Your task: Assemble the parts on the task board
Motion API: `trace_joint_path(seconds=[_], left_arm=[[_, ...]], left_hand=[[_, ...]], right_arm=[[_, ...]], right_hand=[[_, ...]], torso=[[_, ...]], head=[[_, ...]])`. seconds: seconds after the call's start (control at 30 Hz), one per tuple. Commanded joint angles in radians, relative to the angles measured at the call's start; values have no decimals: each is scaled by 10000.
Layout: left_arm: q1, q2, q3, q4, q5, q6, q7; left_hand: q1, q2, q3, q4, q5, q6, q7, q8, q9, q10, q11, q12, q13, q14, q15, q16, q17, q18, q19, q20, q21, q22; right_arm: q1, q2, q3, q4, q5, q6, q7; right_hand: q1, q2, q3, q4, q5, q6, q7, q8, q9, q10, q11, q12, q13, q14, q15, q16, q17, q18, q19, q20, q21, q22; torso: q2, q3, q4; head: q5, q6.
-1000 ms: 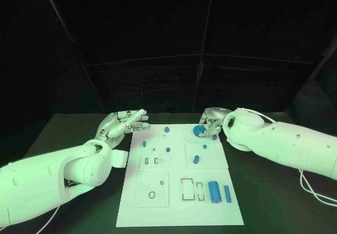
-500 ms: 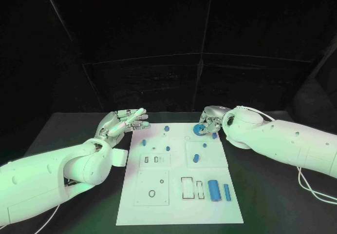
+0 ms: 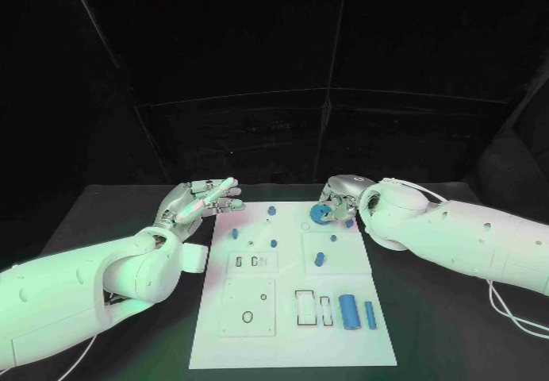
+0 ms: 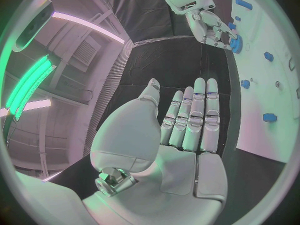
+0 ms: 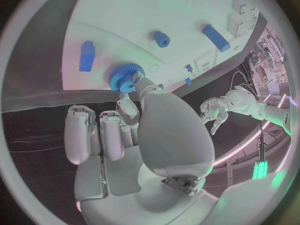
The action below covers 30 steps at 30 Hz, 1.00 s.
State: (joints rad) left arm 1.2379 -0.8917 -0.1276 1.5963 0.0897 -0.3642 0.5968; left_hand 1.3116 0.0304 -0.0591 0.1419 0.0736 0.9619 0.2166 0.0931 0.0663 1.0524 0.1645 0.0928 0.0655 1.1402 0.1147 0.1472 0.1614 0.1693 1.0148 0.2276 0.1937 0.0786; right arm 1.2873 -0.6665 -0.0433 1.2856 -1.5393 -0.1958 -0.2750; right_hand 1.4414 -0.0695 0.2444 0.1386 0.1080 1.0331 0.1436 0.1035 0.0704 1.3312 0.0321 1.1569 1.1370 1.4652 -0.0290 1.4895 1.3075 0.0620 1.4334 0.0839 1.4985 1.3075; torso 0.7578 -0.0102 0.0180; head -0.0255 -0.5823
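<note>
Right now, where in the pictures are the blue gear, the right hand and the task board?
blue gear (image 5: 127, 78): right wrist view, its toothed rim.
right hand (image 3: 341, 198): head view, the hand's middle, at the gear.
task board (image 3: 292, 337): head view, bare white near edge.

The white task board (image 3: 292, 317) lies flat. A blue toothed gear (image 3: 323, 212) sits at its far right end; two blue cylinders (image 3: 349, 310) lie at its near right end.

Matt white task board (image 3: 293, 317), glossy arms.
</note>
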Motion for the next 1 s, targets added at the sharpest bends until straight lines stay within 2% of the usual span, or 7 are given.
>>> trace_joint_path(seconds=[0.03, 0.23, 0.37, 0.6, 0.77, 1.0], left_arm=[[15, -10, 8, 2, -46, 93, 37], [15, -21, 8, -14, -46, 83, 41], [16, -23, 8, -30, -46, 75, 45], [17, 1, 8, -55, -47, 74, 50], [17, 24, 8, -81, -47, 62, 55], [16, 51, 8, -111, -47, 50, 61]], left_hand=[[-17, 101, 1, -52, -41, 26, 31, -39, -13, 3, 28, -19, -15, -3, 34, -27, 14, 136, 95, -1, -63, -17], [-17, 101, 1, -52, -41, 26, 31, -39, -13, 3, 28, -19, -15, -3, 34, -27, 14, 136, 95, -1, -63, -17], [-17, 101, 1, -52, -41, 26, 31, -39, -13, 3, 28, -19, -15, -3, 34, -27, 14, 136, 95, -1, -63, -17], [-14, 108, 3, -59, -41, 28, 31, -42, -13, 4, 28, -22, -14, -3, 35, -34, 16, 136, 97, -1, -69, -20], [-15, 114, 3, -61, -41, 29, 32, -43, -12, 6, 28, -24, -14, -3, 35, -37, 17, 136, 98, 0, -73, -22], [-14, 118, 4, -62, -40, 31, 32, -44, -12, 6, 28, -25, -14, -3, 36, -40, 17, 136, 98, 0, -76, -24]], right_arm=[[24, -80, 9, 433, -522, -895, -72], [23, -114, 11, 1185, -1050, -1380, -303], [22, 134, 9, 1360, -1278, -1507, -371], [-33, 944, -7, 979, -1485, -1563, -360], [-132, 1440, -16, 634, -1518, -1495, -284], [-263, 1940, -30, 276, -1669, -1248, -197]], right_hand=[[-58, 74, 67, -22, 71, 584, -255, 182, 116, 104, 8, 56, 29, 666, -53, 49, 594, -186, 34, -33, 58, 676], [-122, 37, 78, -29, 86, 608, -265, 177, 111, 136, 0, 88, 64, 671, -61, 57, 615, -196, 67, -42, 74, 722], [-145, 24, 85, -34, 89, 619, -269, 176, 109, 155, -4, 111, 89, 672, -64, 58, 620, -203, 89, -46, 86, 755], [-233, 1, 99, -21, 102, 628, -270, 159, 98, 170, -7, 114, 98, 673, -70, 57, 619, -205, 95, -54, 89, 763], [-252, -5, 110, -23, 119, 621, -271, 148, 93, 172, -8, 114, 101, 671, -71, 54, 612, -204, 92, -56, 88, 759], [-265, -14, 119, -29, 135, 611, -268, 136, 87, 168, -8, 106, 96, 671, -72, 53, 610, -203, 91, -58, 87, 756]], torso=[[-12, -2, -6], [0, -6, 4], [10, -2, 8], [26, -7, 33], [45, 6, 52], [32, -5, 29]], head=[[2, 8], [11, 71], [23, 86], [50, 81], [64, 57], [90, 12]])
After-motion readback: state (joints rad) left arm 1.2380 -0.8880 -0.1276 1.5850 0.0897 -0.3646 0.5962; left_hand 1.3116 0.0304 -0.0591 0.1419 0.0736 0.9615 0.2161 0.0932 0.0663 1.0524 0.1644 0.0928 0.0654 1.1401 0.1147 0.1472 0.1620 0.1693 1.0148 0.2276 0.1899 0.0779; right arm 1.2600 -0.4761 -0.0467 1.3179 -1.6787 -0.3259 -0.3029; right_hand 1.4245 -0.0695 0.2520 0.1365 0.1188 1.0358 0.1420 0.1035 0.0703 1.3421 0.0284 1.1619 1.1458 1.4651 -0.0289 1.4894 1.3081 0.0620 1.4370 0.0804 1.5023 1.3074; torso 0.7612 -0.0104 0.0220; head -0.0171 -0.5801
